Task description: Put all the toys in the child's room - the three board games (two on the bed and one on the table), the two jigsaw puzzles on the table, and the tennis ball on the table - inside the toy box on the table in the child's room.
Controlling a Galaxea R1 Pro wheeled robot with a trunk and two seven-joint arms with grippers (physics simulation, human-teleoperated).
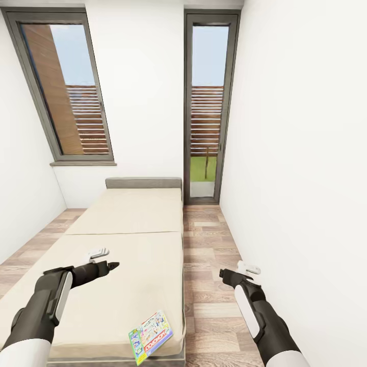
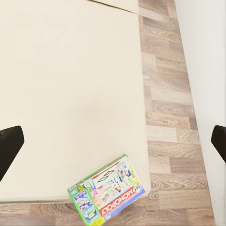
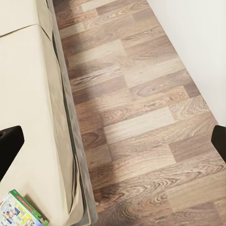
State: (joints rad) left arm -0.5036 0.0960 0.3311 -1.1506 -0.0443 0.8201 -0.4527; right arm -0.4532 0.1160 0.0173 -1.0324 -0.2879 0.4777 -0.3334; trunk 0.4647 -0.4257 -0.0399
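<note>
Hovering: your left gripper (image 1: 113, 264) hangs over the near section of the mattress, holding nothing.
Left jaws: spread wide; in your left wrist view one dark fingertip (image 2: 9, 147) sits at each side edge, with the bed surface between them.
Right gripper: your right gripper (image 1: 224, 273) is above the wood floor, in the aisle between the bed's side and the white wall, also holding nothing.
Right jaws: wide apart too; your right wrist view has a black fingertip (image 3: 9, 142) at either edge with bare planks between.
Board game: the flat rectangular board game printed in green, yellow, blue and red (image 1: 150, 336) lies nearer to you than your left gripper and off toward your right arm. It rests on the mattress corner, overhanging the edge.
Same game, left wrist view: it reads "Monopoly" (image 2: 107, 191) and pokes past the mattress corner.
Same game, right wrist view: a green-edged corner (image 3: 21, 212) shows on the mattress.
Bed: the low wide bed with a plain cream two-section mattress (image 1: 127, 224) runs ahead of your left gripper to a grey headboard.
Floor: the light wood-plank floor (image 1: 209, 244) lies under your right gripper.
</note>
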